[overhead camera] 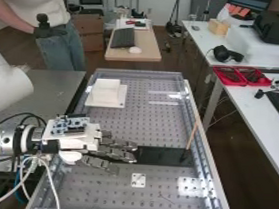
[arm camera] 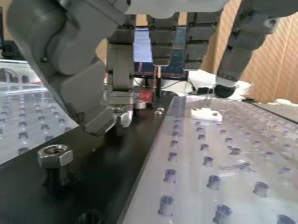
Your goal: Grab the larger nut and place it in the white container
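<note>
Hand (overhead camera: pixel 121 154) above black plate (overhead camera: pixel 162 156), near hex nut (arm camera: pixel 56 156).

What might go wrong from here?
The hand is low over the black plate and might knock the hex nut on it. It could also bump the thin stick at the plate's far end. The white container stands off to one side, so a nut might drop on the way.

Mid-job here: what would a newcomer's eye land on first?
First, the bulky dark grey robot hand, looming large in the wrist view over a long black board. Then the shiny silver hexagonal nut sitting on that board. In the high view, the blocky white container stands out towards the perforated grey bench's far end.
</note>
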Available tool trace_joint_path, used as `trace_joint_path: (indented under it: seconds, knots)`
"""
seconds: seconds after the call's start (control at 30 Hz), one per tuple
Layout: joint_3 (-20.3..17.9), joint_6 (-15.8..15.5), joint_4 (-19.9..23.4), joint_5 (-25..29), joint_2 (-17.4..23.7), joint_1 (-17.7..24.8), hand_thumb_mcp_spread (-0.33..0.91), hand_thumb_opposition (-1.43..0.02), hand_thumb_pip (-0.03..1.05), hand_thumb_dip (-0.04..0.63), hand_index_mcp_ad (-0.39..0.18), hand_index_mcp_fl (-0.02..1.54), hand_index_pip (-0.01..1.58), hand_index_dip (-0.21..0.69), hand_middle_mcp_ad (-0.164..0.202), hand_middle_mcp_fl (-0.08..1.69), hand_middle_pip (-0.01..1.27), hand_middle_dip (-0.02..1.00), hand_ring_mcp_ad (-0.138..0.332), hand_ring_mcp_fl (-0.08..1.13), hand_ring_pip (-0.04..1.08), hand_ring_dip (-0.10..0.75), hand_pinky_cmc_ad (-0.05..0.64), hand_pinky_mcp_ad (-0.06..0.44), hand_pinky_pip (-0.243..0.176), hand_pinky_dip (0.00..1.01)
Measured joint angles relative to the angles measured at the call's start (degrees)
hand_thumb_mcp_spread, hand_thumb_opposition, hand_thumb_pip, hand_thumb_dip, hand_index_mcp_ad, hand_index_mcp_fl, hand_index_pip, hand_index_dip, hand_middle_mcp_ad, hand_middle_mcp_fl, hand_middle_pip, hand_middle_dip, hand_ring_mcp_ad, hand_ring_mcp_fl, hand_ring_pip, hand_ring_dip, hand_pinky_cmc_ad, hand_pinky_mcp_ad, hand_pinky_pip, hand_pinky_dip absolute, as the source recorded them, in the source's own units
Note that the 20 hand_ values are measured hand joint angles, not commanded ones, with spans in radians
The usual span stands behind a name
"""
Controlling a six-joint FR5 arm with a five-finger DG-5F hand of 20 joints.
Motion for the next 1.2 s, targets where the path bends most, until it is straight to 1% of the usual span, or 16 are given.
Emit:
trace_joint_path:
  seconds: [0.3, 0.63, 0.7, 0.87, 0.9, 1.03, 1.2]
  knots:
    - [0.0, 0.8, 0.7, -0.2, 0.2, 0.4, 0.34, -0.85, 0.85, 0.171, -0.159, 0.26, 1.52, -0.119, 0.066, 0.01, 0.12, 0.12, 0.131, 0.0, 0.27, 0.044, 0.304, 0.278, -0.106, 0.76]
    - [-0.6, 2.0, 1.3, -0.4, 3.1, 2.0, 0.34, -0.85, 0.85, 0.171, -0.159, 0.26, 1.52, -0.119, 0.066, 0.01, 0.12, 0.12, 0.131, 0.0, 0.27, 0.044, 0.304, 0.279, -0.106, 0.76]
    - [-0.8, 2.2, 1.2, -0.5, 3.9, 2.5, 0.34, -0.85, 0.85, 0.171, -0.159, 0.26, 1.52, -0.119, 0.072, 0.01, 0.12, 0.12, 0.131, 0.0, 0.27, 0.044, 0.304, 0.274, -0.106, 0.76]
    - [-2.1, 3.2, 0.6, -0.6, 7.1, 5.5, 0.34, -0.85, 0.84, 0.175, -0.159, 0.26, 1.52, -0.119, 0.072, 0.01, 0.12, 0.12, 0.131, 0.0, 0.27, 0.044, 0.304, 0.269, -0.106, 0.76]
    - [-2.3, 3.4, 0.6, -0.5, 7.4, 5.8, 0.34, -0.85, 0.84, 0.175, -0.159, 0.26, 1.52, -0.119, 0.066, 0.01, 0.12, 0.12, 0.131, 0.0, 0.27, 0.044, 0.304, 0.271, -0.11, 0.76]
    - [-4.0, 4.3, 0.2, 0.4, 9.7, 9.3, 0.34, -0.85, 0.84, 0.175, -0.159, 0.27, 1.52, -0.106, 0.066, 0.01, 0.12, 0.12, 0.131, 0.0, 0.27, 0.044, 0.304, 0.271, -0.106, 0.76]
    - [-6.1, 5.2, 0.0, 3.0, 12.2, 14.2, 0.34, -0.85, 0.83, 0.171, -0.159, 0.26, 1.51, -0.101, 0.066, 0.01, 0.12, 0.12, 0.126, 0.0, 0.25, 0.044, 0.304, 0.262, -0.11, 0.76]
